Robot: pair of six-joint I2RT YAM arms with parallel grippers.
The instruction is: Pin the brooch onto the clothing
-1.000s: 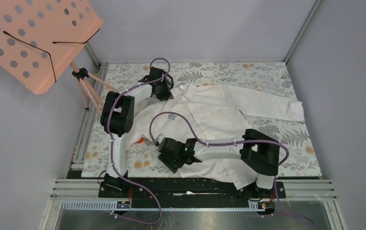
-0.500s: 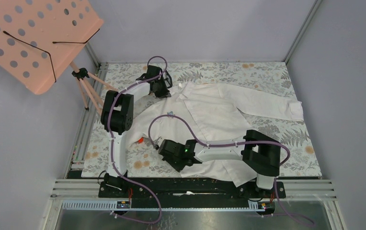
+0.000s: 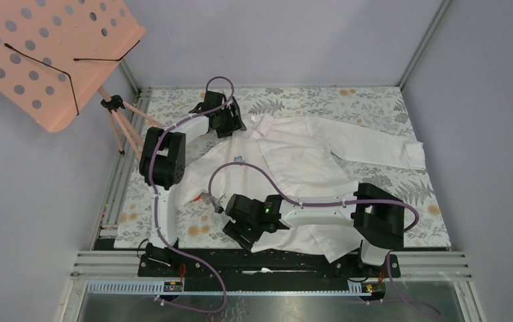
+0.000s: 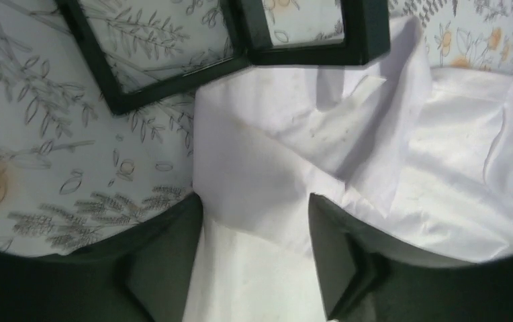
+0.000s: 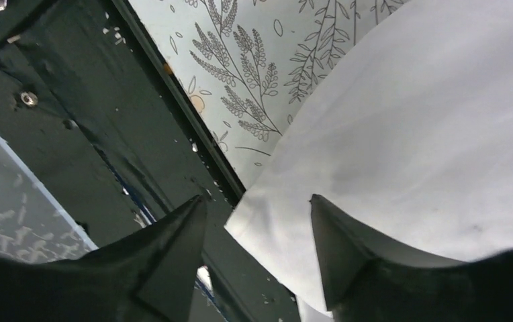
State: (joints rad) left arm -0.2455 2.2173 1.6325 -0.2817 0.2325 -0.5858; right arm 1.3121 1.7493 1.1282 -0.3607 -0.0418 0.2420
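The clothing, a white collared shirt point(image 3: 301, 161), lies spread on the floral cloth. The brooch point(image 3: 239, 159), a tiny blue-grey speck, rests on the shirt's left front; neither wrist view shows it. My left gripper point(image 3: 232, 127) is at the collar, far left. In the left wrist view it point(image 4: 255, 208) stands open, with the shirt's fabric point(image 4: 267, 174) lying between its fingers. My right gripper point(image 3: 239, 235) hovers at the shirt's near-left hem. In the right wrist view it point(image 5: 257, 208) is open over the hem corner point(image 5: 274, 215) at the table's front edge.
An open black square case point(image 4: 173, 85) lies on the cloth just beyond the collar. My left arm stands left of the shirt. A pink perforated board point(image 3: 45, 47) on a tripod stands at the far left. The black front rail point(image 5: 106, 127) runs under the right gripper.
The right arm has swung nearer the table's front edge, its gripper now over the hem corner. The left gripper has shifted slightly back and left at the collar.
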